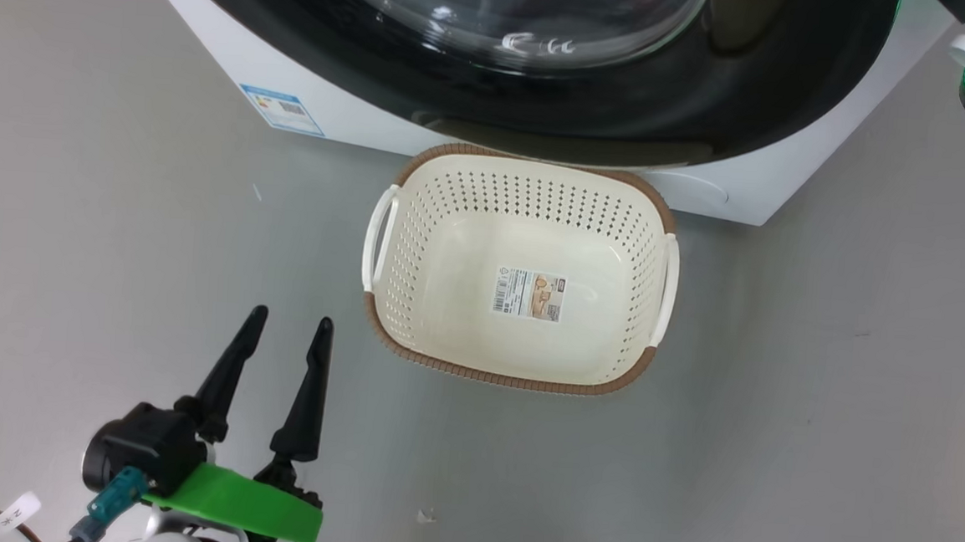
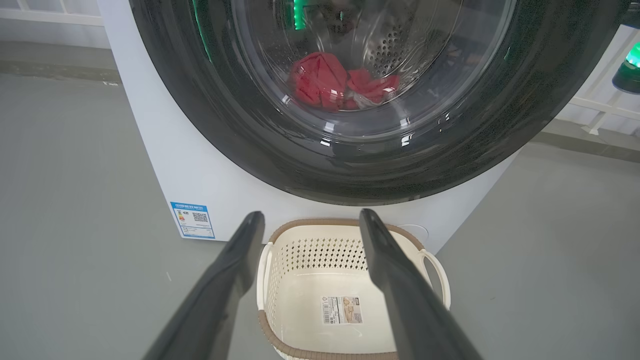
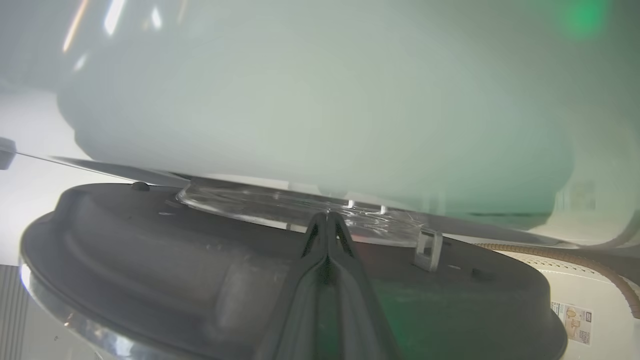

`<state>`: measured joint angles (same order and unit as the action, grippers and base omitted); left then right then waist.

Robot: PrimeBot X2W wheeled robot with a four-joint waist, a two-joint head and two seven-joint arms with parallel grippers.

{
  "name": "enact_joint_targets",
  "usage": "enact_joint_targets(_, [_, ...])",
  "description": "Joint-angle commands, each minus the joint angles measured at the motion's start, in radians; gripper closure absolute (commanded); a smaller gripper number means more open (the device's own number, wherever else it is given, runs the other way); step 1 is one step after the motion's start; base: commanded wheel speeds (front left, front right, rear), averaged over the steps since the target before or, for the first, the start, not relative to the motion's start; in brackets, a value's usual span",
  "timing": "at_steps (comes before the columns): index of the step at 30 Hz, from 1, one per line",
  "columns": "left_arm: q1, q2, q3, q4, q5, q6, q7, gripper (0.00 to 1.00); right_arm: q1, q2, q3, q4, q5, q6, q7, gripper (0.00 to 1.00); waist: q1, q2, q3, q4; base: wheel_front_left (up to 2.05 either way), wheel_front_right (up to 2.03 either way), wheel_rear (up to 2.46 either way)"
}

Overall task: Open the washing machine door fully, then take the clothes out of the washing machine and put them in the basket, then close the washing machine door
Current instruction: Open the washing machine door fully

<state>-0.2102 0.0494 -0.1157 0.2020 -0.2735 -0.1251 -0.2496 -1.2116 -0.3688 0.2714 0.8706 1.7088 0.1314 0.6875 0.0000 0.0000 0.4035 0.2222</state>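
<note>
White washing machine (image 2: 200,185) with a small blue label (image 2: 192,220); the washing machine door (image 2: 225,125) has a glossy black rim around clear glass. Bright red clothes (image 2: 320,82). Cream basket (image 1: 417,242) with diamond-perforated walls, a ribbed brown rim and white handles (image 1: 372,252). Plain grey floor (image 1: 74,238).

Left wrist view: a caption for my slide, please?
Open left gripper before the washing machine door, red clothes behind it, empty basket below.

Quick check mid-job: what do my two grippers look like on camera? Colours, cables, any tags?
The left gripper has two long black tapered fingers on a round black housing, with a bright green bracket, a teal connector and a cable carrying a white tag. The right gripper has matching dark grey fingers.
</note>
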Motion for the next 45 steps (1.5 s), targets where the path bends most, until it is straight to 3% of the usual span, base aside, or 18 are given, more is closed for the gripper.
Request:
enact_joint_targets(1, [-0.013,0.016,0.034,-0.018,-0.007,-0.006,-0.012,0.0,0.0,0.018,0.014,-0.023,0.018,-0.001,0.023,1.0,0.0,0.0,-0.006,-0.001,0.0,0.0,0.0])
enact_joint_targets(28, [0.074,0.009,0.057,-0.015,0.01,-0.006,-0.012,0.0,0.331,0.053,0.103,-0.301,0.025,-0.001,0.223,1.0,0.0,0.0,-0.164,-0.049,0.0,0.0,0.0])
enact_joint_targets(45, [0.139,0.003,0.055,-0.013,0.011,-0.006,-0.012,0.0,0.529,0.091,0.153,-0.541,0.021,-0.001,0.256,1.0,0.0,0.0,-0.25,0.01,0.0,0.0,0.0])
